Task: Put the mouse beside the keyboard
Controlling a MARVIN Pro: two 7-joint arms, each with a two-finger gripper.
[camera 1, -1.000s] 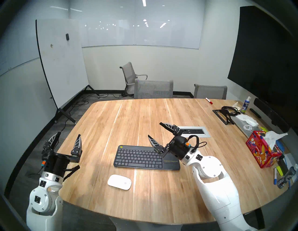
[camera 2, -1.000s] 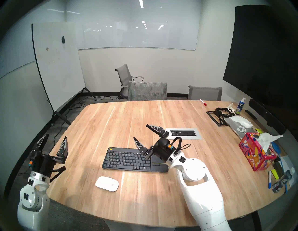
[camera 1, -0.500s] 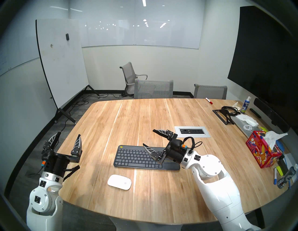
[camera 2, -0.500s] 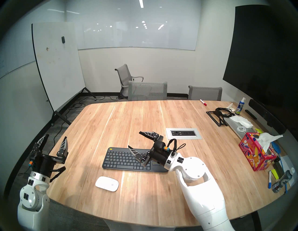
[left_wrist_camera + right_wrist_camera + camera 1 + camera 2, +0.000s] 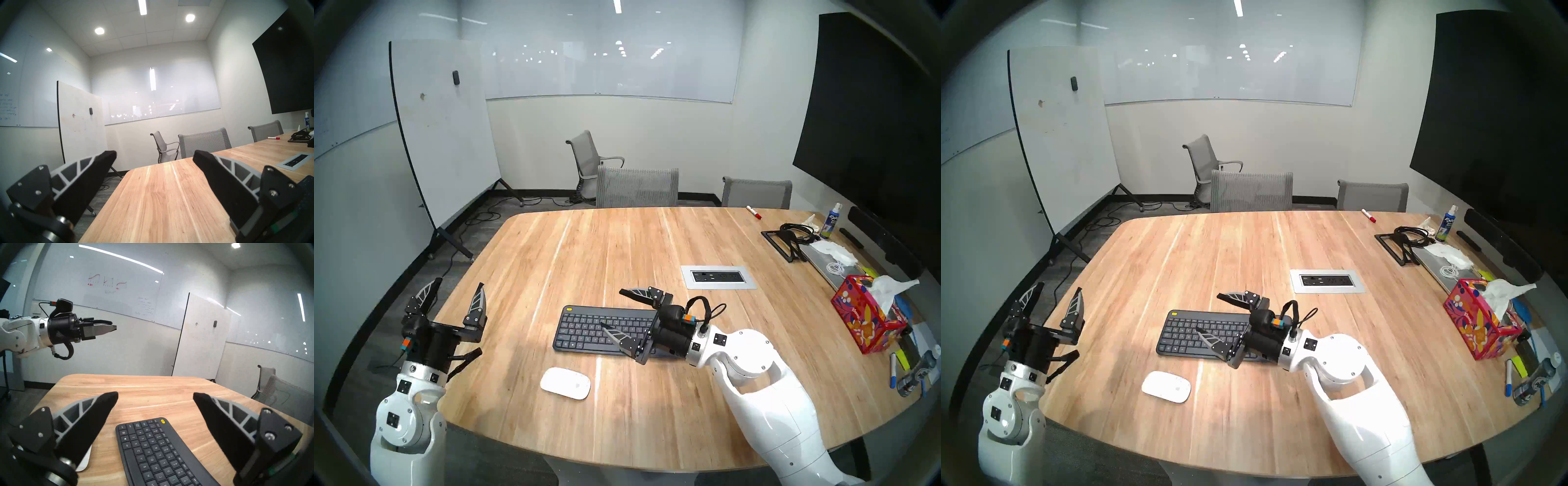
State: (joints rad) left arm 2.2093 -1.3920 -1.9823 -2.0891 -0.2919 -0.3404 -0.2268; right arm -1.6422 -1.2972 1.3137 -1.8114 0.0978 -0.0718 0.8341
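Hovering over keyboard (image 5: 585, 331) — right tool (image 5: 611, 309) spread empty, left tool (image 5: 460, 283) likewise, mouse (image 5: 565, 383) nearby.

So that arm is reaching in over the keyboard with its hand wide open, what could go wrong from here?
Two risks, I think. The open right hand hangs over the keyboard, so dropping lower could press keys or shove it. The mouse looks low, smooth and glossy, so the fingers might slip off and skid it toward the table edge.

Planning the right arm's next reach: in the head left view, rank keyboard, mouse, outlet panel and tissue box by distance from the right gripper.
From the right gripper:
1. keyboard, directly under it
2. mouse, nearer the robot
3. outlet panel, farther right
4. tissue box, far right edge
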